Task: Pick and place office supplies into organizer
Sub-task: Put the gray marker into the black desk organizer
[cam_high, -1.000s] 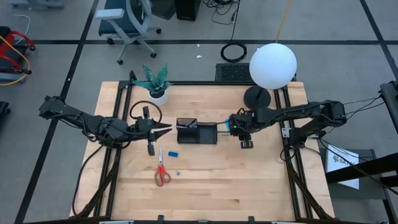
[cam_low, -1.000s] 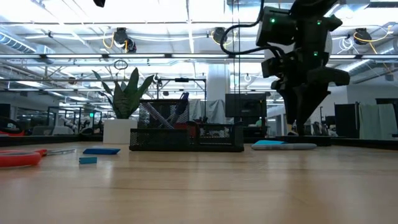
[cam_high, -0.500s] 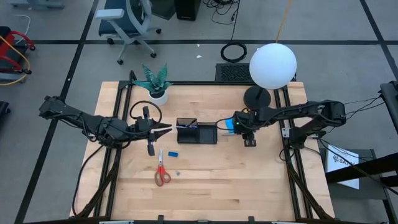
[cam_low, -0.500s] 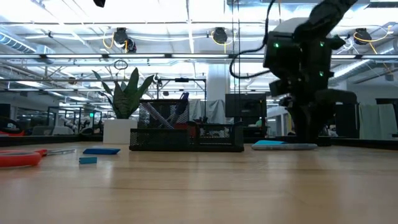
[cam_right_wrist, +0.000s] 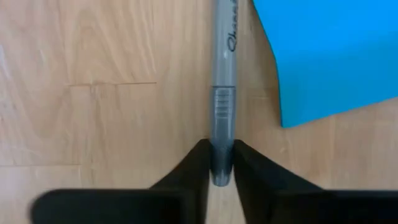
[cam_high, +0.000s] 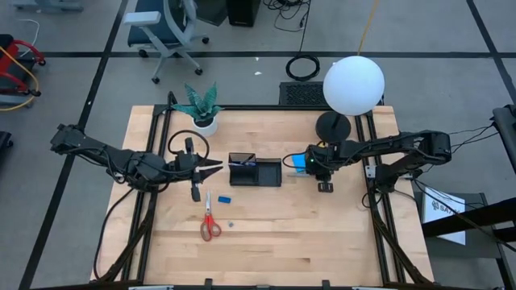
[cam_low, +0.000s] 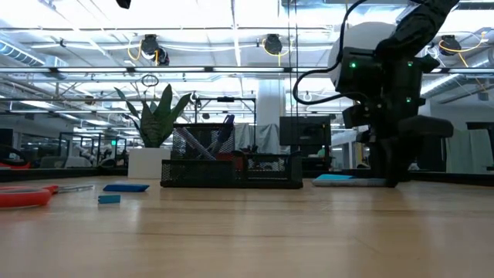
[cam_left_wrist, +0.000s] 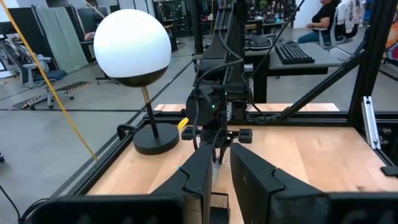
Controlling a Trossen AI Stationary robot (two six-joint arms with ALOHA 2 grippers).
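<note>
Beside the note pad (cam_right_wrist: 336, 56), right tool (cam_right_wrist: 222, 163) clamps the grey pen (cam_right_wrist: 223, 74); left tool (cam_left_wrist: 221, 163) nearly together.

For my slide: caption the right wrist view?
Right hand pinches a grey pen lying beside the blue note pad.

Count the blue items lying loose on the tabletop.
3: the blue note pad right of the organizer, a flat blue piece beside the scissors, and a tiny blue block near it. Others may be hidden.

Matt wooden table (cam_right_wrist: 112, 93), smooth grey pen (cam_right_wrist: 224, 68)
</note>
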